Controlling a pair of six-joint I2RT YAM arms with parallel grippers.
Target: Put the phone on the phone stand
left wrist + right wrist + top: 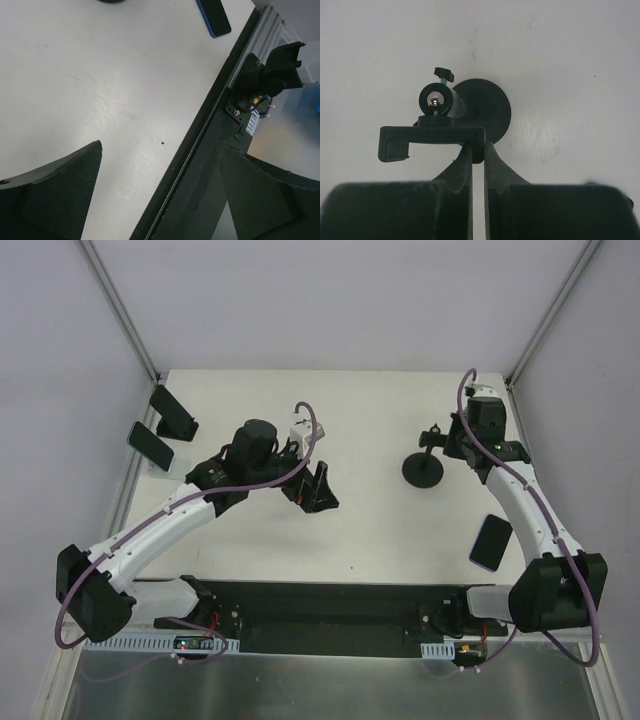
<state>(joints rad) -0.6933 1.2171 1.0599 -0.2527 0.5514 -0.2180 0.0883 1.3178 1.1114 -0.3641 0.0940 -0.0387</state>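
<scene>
The black phone stand (424, 468) stands at the right back of the table, with a round base (487, 107), a ball joint (436, 100) and a clamp bar (430, 136) on top. My right gripper (477, 147) is shut on the right end of that clamp bar; in the top view this right gripper (443, 443) hangs just to the right of the stand. The phone (490, 542), blue-edged with a dark face, lies flat on the table beside the right arm, and the same phone (214, 17) shows in the left wrist view. My left gripper (315, 490) hovers mid-table, and this left gripper (160, 147) is open and holds nothing.
A dark wedge-shaped holder (172, 412) and another dark phone (150, 445) sit at the far left of the table. The black base rail (200, 165) runs along the near edge. Grey walls close in the sides and back.
</scene>
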